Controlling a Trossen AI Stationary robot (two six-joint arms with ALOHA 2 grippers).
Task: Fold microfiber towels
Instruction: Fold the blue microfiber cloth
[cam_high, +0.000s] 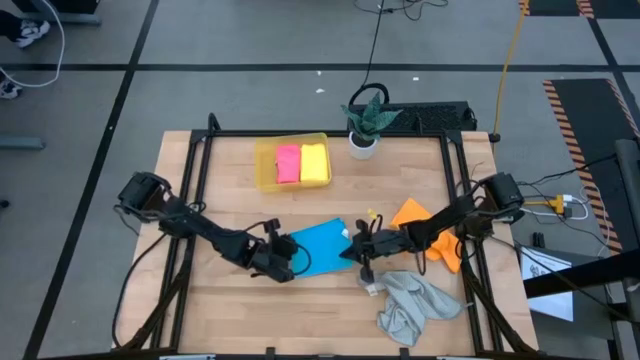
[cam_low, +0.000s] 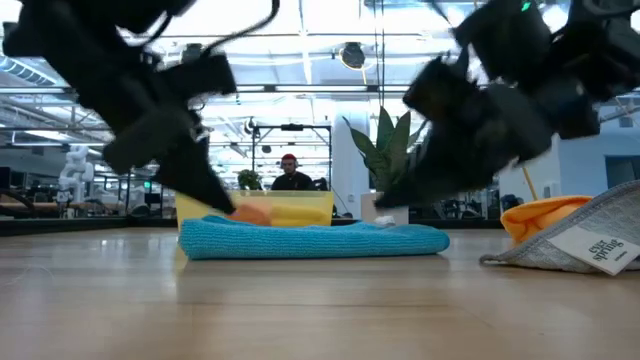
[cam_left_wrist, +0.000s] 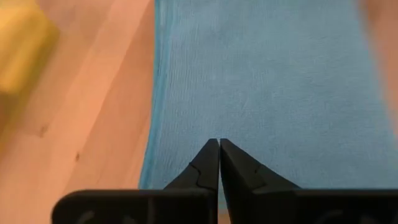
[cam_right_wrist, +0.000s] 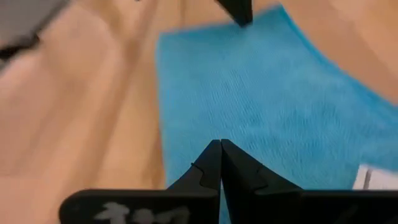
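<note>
Crumpled light grey microfiber towel (cam_high: 412, 307) and orange one (cam_high: 432, 232) await you, pink (cam_high: 288, 163) and yellow (cam_high: 315, 162) sit folded in the tray (cam_high: 263, 160), both closed end effectors, left (cam_high: 290, 268) and right (cam_high: 352, 250), hover over the bright blue towel (cam_high: 322, 245) mid-tabletop (cam_high: 230, 300).

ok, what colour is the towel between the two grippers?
Bright blue towel, a plain weave with no pattern; it shows best in the left wrist view.

Two matte black jointed arms, black cables alongside, left hand (cam_left_wrist: 219, 163) with pointed triangular fingertips
</note>
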